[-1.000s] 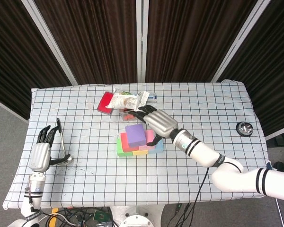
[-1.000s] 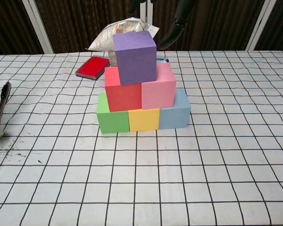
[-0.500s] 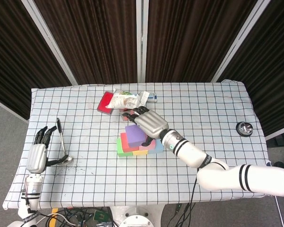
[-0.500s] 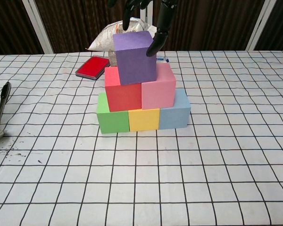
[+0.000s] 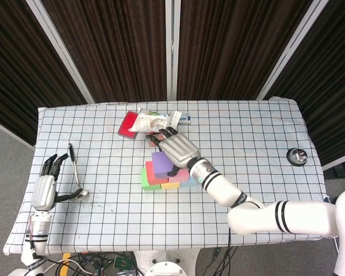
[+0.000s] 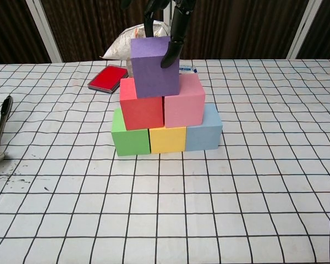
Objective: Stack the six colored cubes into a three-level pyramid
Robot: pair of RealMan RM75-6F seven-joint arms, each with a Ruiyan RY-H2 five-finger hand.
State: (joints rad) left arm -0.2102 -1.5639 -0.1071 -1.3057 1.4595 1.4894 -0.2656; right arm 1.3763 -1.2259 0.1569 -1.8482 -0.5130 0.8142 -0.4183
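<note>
The pyramid stands mid-table. Its base is a green cube (image 6: 130,139), a yellow cube (image 6: 167,139) and a blue cube (image 6: 204,131). A red cube (image 6: 141,111) and a pink cube (image 6: 183,108) form the second level, and a purple cube (image 6: 153,69) (image 5: 159,160) sits on top. My right hand (image 5: 173,150) (image 6: 171,25) reaches down over the purple cube, with one finger on its front face and the others behind it. My left hand (image 5: 45,190) lies open near the table's left edge and holds nothing.
A flat red case (image 5: 128,123) (image 6: 107,77) and a white bag (image 5: 151,121) (image 6: 129,41) lie just behind the pyramid. A spoon (image 5: 75,172) (image 6: 1,124) lies beside my left hand. A small metal piece (image 5: 297,156) sits at the far right.
My right hand, clear of the purple cube a second ago, has come left and down onto it. The top of the stack has shifted slightly left. The left hand has barely moved.
</note>
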